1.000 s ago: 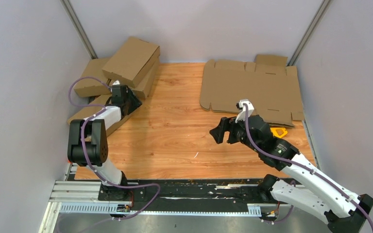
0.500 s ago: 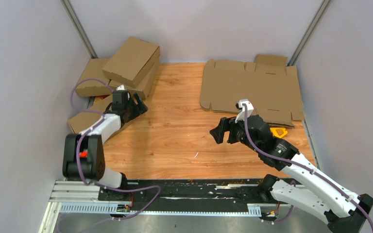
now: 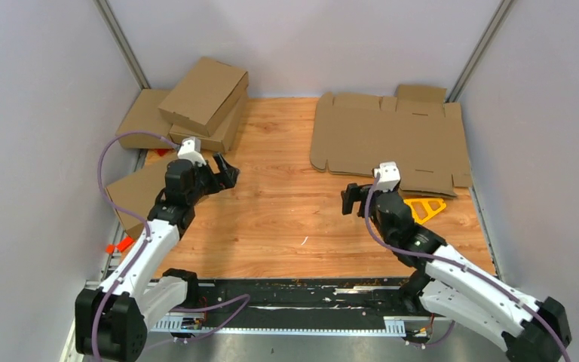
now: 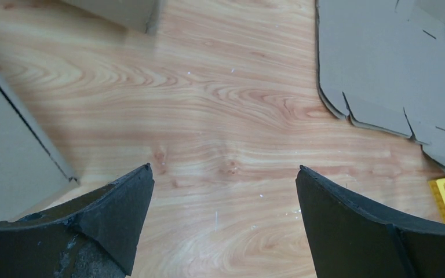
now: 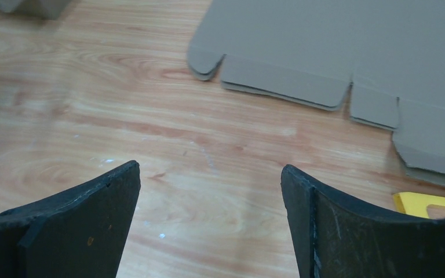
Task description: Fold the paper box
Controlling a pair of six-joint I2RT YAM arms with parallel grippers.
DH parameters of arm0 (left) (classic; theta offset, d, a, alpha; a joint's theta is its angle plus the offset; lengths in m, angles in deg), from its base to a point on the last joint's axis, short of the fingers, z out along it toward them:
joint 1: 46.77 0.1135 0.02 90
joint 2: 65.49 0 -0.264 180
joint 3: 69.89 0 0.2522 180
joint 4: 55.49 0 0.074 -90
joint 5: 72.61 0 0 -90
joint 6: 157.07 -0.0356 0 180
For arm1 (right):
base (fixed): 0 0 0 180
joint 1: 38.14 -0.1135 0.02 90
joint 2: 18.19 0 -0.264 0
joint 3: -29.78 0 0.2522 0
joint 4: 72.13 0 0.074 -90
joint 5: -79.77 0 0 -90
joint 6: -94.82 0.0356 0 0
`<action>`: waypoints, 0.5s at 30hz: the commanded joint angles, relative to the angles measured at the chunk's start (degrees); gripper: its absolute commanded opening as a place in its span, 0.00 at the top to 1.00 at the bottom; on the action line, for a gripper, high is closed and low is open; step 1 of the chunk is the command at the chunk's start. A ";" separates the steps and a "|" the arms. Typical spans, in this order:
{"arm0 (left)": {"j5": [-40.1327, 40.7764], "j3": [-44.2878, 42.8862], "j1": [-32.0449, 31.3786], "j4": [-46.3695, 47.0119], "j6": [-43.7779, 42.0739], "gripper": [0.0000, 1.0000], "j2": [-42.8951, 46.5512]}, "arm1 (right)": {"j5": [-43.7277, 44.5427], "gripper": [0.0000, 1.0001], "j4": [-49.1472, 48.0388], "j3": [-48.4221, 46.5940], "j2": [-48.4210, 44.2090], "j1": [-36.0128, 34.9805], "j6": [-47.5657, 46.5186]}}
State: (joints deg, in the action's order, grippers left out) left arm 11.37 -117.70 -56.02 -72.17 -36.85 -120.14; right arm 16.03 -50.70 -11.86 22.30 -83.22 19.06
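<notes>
The wooden table (image 3: 286, 219) fills the workspace. At its far right lies a pile of flat cardboard blanks (image 3: 384, 143) with notched flaps. At the far left, folded boxes (image 3: 203, 94) are stacked against the wall. The paper box (image 3: 139, 192) sits at the table's left edge, near that stack and partly behind the left arm, so it is hard to say whether its lid is fully down. The left gripper (image 3: 228, 173) hovers just right of it over bare wood, jaws spread wide and empty. The right gripper (image 3: 352, 199), jaws also wide apart and holding nothing, hangs near the blanks' front edge. A yellow plastic piece (image 3: 424, 206) lies beside those blanks.
</notes>
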 commanded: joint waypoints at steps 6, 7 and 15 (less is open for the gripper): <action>14.09 4.36 -0.85 17.45 -13.45 0.00 -2.38 | -1.65 0.08 -18.04 0.33 13.67 21.37 1.41; 13.93 5.55 -0.85 19.46 -16.07 0.00 -1.99 | -1.39 0.07 -20.44 1.41 13.44 22.08 -2.31; 21.55 17.71 0.61 38.91 -26.52 0.00 -4.59 | 0.10 0.03 -43.87 9.21 20.40 27.41 -22.70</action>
State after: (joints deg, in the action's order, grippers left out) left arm 27.37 -102.16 -56.68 -46.29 -56.41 -122.50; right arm 16.07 -80.58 -4.05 39.35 -58.87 6.50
